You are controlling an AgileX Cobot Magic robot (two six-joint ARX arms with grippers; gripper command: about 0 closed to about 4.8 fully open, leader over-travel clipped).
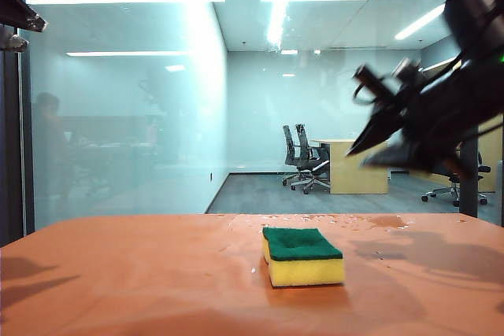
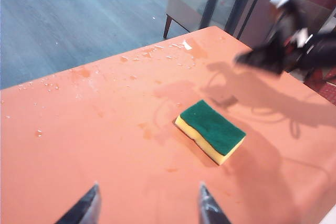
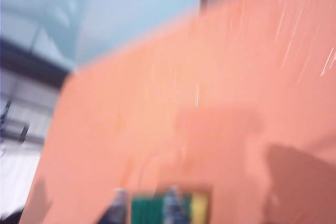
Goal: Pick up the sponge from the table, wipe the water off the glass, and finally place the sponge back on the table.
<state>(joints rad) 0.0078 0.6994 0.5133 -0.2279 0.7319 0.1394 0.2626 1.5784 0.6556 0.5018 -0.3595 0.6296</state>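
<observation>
Orange table (image 1: 118,273) bears the sponge (image 1: 302,256); left tool (image 2: 148,203) half open, right tool (image 1: 370,141) blurred, grip unclear.

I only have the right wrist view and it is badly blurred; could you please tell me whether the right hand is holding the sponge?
Observer: No. The sponge lies flat on the table, green side up. The right hand hangs in the air above and to the right of it, apart from it.
Operator: Thank you. Where is the left hand?
Observer: The left hand hovers over the table short of the sponge, its fingers half open and empty.
Operator: Is there water on the table too?
Observer: Yes, droplets and a wet patch lie along the edge by the glass.
</observation>
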